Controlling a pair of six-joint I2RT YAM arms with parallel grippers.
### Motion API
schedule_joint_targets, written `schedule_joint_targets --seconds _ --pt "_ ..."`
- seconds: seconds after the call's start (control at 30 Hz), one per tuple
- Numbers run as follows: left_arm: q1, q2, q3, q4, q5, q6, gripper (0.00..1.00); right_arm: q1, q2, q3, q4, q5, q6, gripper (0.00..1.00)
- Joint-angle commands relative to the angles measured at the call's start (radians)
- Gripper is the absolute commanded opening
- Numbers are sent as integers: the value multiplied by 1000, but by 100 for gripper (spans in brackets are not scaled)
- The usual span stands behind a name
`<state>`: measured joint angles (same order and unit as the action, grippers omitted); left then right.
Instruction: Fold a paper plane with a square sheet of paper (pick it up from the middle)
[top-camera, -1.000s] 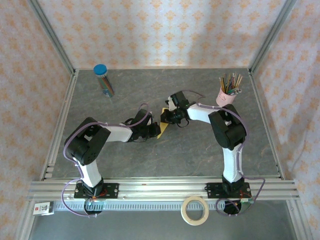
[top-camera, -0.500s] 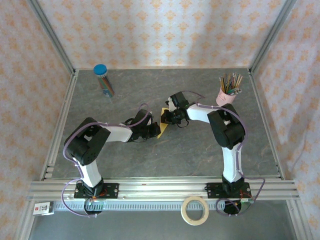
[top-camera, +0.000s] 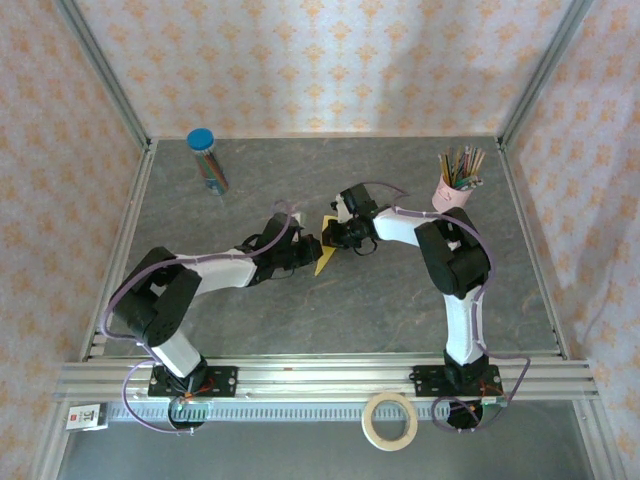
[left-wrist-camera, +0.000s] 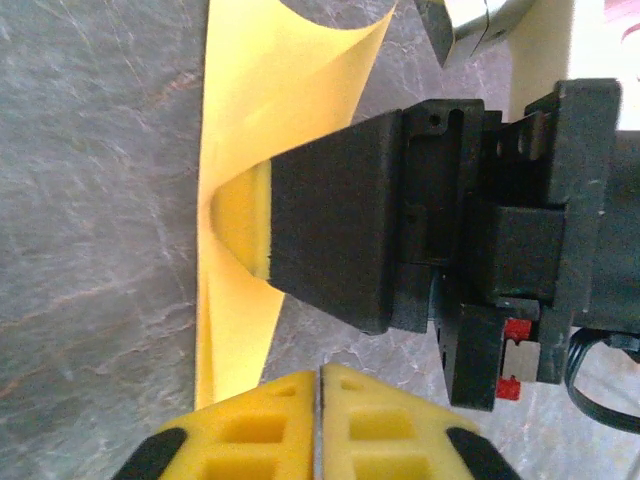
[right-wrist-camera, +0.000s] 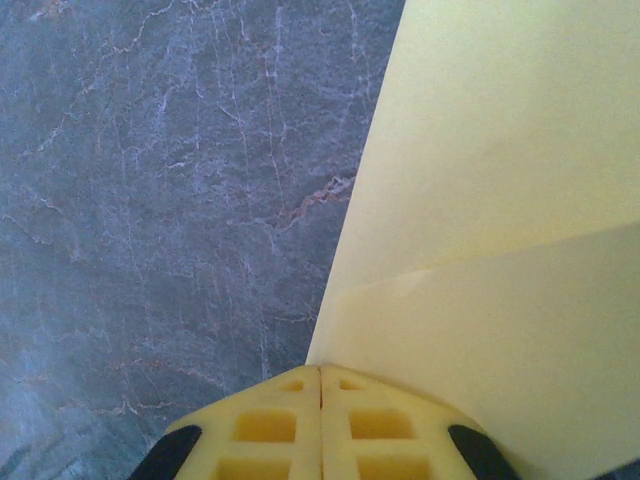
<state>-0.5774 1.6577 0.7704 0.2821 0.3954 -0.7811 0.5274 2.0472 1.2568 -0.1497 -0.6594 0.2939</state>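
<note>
The yellow sheet of paper (top-camera: 322, 262) lies mid-table, folded into a narrow, pointed paper-plane shape. In the left wrist view one flap of the paper (left-wrist-camera: 240, 120) curls up off the table. My right gripper (top-camera: 331, 235) is shut and its tip presses down on the paper inside that curl. The right wrist view has its shut tips (right-wrist-camera: 320, 372) at the edge of the paper (right-wrist-camera: 500, 200), where one layer overlaps another. My left gripper (top-camera: 312, 245) is shut with nothing between its fingers (left-wrist-camera: 320, 375), just beside the paper's tail.
A clear tube with a blue cap (top-camera: 207, 160) holding coloured pencils stands at the back left. A pink cup of sticks (top-camera: 456, 190) stands at the back right. A tape roll (top-camera: 390, 420) rests by the front rail. Metal frame rails border the table.
My left arm has raised its gripper a little, its elbow swinging outward, uncovering more of the paper's point. Both grippers have closed the last little bit. The right arm has barely moved.
</note>
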Motion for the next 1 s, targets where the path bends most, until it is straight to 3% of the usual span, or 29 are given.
schedule_joint_targets --seconds 0.0,0.27,0.97 --pt "-8 53 0 77 60 -14 7 3 56 -8 -52 69 -10 5" --pt "-7 142 41 49 70 -1 3 3 57 -7 -51 57 -10 4" --pt "-17 210 72 -36 83 42 0 2 82 -26 -53 85 2 1"
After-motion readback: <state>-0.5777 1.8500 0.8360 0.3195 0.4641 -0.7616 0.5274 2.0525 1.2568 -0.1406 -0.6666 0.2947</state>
